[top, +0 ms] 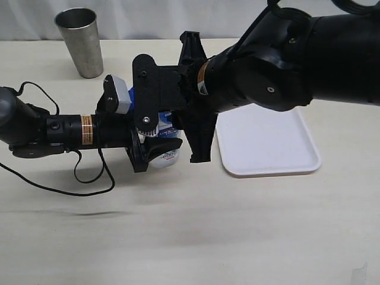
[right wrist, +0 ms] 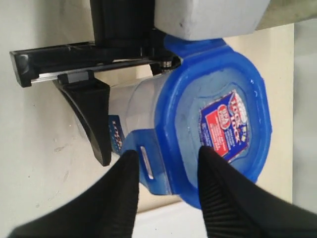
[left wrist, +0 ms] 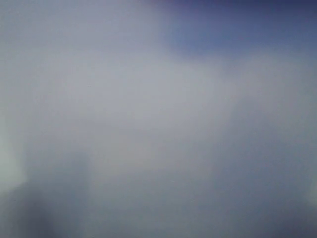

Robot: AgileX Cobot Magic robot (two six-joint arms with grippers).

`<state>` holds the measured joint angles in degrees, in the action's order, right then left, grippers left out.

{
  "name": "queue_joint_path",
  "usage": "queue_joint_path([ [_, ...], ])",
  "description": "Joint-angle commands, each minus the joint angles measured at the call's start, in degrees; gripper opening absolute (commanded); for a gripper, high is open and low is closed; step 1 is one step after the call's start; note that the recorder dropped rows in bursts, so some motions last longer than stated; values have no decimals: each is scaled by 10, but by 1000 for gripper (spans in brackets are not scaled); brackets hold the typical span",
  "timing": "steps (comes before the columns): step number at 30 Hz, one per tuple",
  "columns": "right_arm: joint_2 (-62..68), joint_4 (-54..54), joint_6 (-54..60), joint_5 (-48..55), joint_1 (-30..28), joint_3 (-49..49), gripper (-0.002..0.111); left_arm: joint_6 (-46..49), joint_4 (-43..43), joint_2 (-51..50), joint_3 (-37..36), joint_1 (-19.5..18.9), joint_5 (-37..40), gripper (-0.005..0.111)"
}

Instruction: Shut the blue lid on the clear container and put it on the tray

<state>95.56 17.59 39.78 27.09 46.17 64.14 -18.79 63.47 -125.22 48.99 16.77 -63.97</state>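
Note:
The clear container (right wrist: 132,106) stands off the tray, with my left gripper (top: 149,138) shut round its body; one black finger (right wrist: 90,116) presses its side. The blue lid (right wrist: 213,94) with the red-blue sticker sits on the container's mouth. My right gripper (right wrist: 166,166) comes from above and stands open astride the lid's edge: one fingertip is beside a hanging flap (right wrist: 148,166), the other over the lid top. In the exterior view the right gripper (top: 153,116) hides most of the lid. The left wrist view is only a grey-blue blur.
The white tray (top: 267,148) lies flat just right of the container, under the right arm. A grey metal cup (top: 80,41) stands at the back left. The left arm's cable (top: 89,178) loops over the table on the left.

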Motion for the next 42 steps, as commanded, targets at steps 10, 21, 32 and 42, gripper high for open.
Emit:
queue_joint_path([
  [10,71,-16,-36,6,0,-11,27,3,14,6,4,6,-60,0],
  [21,71,118,-165,-30,0,-40,26,3,14,6,4,6,-60,0],
  [32,8,60,-161,-8,0,-35,41,18,-11,6,4,6,-60,0],
  [42,-103,-271,18,189,0,86,46,104,-16,6,4,6,-60,0],
])
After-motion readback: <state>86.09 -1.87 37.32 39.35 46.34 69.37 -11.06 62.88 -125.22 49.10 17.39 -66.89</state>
